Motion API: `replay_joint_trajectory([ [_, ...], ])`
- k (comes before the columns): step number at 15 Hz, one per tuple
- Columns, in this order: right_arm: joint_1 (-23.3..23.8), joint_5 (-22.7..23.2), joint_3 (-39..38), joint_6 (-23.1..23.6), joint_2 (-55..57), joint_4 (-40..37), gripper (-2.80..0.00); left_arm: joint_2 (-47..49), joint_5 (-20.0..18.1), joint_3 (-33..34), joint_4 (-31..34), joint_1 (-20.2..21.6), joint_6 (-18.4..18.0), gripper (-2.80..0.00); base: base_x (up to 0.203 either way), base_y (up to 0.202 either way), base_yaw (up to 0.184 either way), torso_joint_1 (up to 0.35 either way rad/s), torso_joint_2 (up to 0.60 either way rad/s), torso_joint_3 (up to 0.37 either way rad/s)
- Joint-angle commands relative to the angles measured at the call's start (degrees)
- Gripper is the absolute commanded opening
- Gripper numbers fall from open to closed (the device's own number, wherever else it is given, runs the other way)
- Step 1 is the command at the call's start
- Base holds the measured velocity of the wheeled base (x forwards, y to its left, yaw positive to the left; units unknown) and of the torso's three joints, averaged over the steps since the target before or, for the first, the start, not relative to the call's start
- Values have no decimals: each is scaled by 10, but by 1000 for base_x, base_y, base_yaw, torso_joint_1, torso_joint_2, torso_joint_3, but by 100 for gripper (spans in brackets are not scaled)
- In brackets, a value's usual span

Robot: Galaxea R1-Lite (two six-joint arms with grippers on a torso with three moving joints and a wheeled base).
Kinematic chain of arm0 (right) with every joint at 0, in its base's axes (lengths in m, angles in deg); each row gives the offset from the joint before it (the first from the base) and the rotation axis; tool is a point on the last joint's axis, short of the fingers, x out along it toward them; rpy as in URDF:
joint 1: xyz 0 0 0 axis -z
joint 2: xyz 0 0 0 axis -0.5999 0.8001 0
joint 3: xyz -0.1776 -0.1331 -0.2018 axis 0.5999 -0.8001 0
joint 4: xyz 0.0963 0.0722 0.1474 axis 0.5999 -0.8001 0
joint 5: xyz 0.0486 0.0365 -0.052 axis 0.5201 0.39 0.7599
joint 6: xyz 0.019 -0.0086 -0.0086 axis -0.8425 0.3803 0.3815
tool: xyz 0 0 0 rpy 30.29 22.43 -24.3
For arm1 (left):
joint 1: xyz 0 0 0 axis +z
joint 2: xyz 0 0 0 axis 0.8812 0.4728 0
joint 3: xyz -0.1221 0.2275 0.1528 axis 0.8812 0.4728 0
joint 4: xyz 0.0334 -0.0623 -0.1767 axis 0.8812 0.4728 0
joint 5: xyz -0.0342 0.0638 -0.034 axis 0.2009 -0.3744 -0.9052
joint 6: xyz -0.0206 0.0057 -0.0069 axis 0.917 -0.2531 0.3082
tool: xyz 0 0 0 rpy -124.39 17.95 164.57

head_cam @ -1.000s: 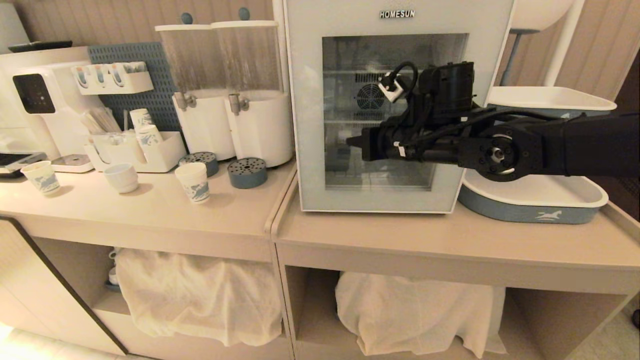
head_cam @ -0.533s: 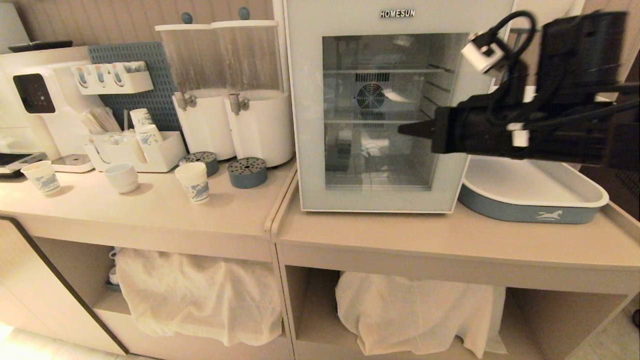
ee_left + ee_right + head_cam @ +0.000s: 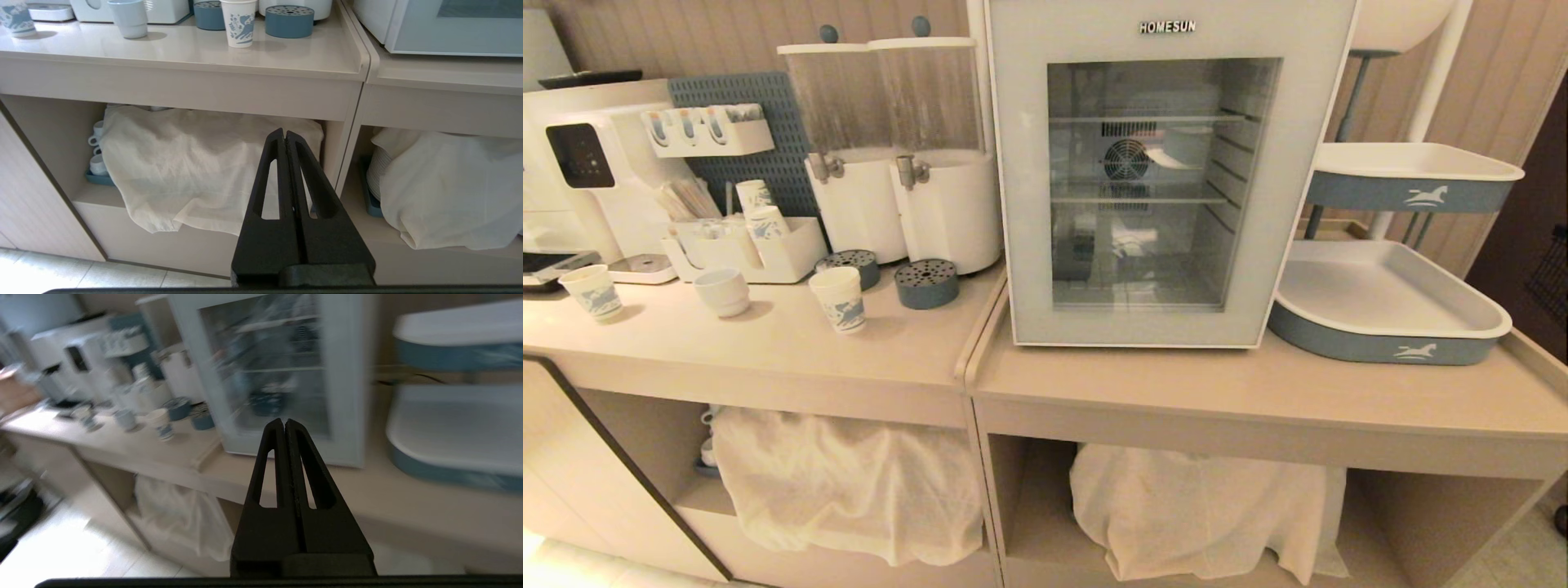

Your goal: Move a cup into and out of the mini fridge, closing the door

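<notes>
Now that the right gripper (image 3: 284, 424) has swung out of the head view, fingers closed and empty, the door (image 3: 1168, 180) sits shut and the cup (image 3: 837, 298) is back on the bench (image 3: 768, 351), so it looks basically finished.

1. Mini fridge (image 3: 1168, 175) stands on the right counter (image 3: 1258, 392), its door (image 3: 1029, 188) shut.
2. Two stacked trays (image 3: 1388, 306) sit just right of it.
3. On the left counter (image 3: 768, 351): cup (image 3: 838, 299) in front, mug (image 3: 721, 290) to its left, dispensers (image 3: 890, 147) behind.
4. Cloths (image 3: 849, 482) lie on the shelves underneath.
5. My left gripper (image 3: 284, 136) hangs before those shelves, below counter level.
</notes>
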Motion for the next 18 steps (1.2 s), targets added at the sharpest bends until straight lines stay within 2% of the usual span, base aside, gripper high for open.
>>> replay_joint_trajectory([
  [1, 81, 6, -38, -18, -229, -105, -280, 0, 0, 11, 0, 0, 0, -280, 0, 0, 0, 0, 0, 0],
  [3, 110, 16, -94, -29, -325, -171, -280, 0, 0, 11, 0, 0, 0, -280, 0, 0, 0, 0, 0, 0],
  [4, 117, 6, -139, -34, -350, -186, -280, 0, 0, 11, 1, 0, 0, -280, 0, 0, 0, 0, 0, 0],
  [5, 121, -27, -194, -36, -358, -161, -280, 1, 0, 11, 0, 0, 0, -280, 0, 0, 0, 0, 0, 0],
  [7, 124, -57, -338, -10, -359, -41, -280, 0, 0, 11, 0, 0, 0, -280, 0, 0, 0, 0, 0, 0],
  [9, 126, -70, -509, 55, -359, 104, -280, 0, 0, 11, 1, 0, 0, -280, 0, 0, 0, 0, 0, 0],
  [11, 127, -67, -612, 80, -358, 148, -280, 0, 0, 11, 1, 0, 0, -280, 0, 0, 0, 0, 0, 0],
  [12, 127, -63, -631, 101, -354, 154, -280, 0, 0, 11, 0, 0, 0, -280, 0, 0, 0, 0, 0, 0],
  [14, 128, -56, -611, 149, -358, 166, -280, 0, 0, 11, 0, 0, 0, -280, 0, 0, 0, 0, 0, 0],
  [18, 128, -55, -606, 147, -359, 158, -280, 0, 0, 11, 0, 0, 0, -280, 0, 0, 0, 0, 0, 0],
])
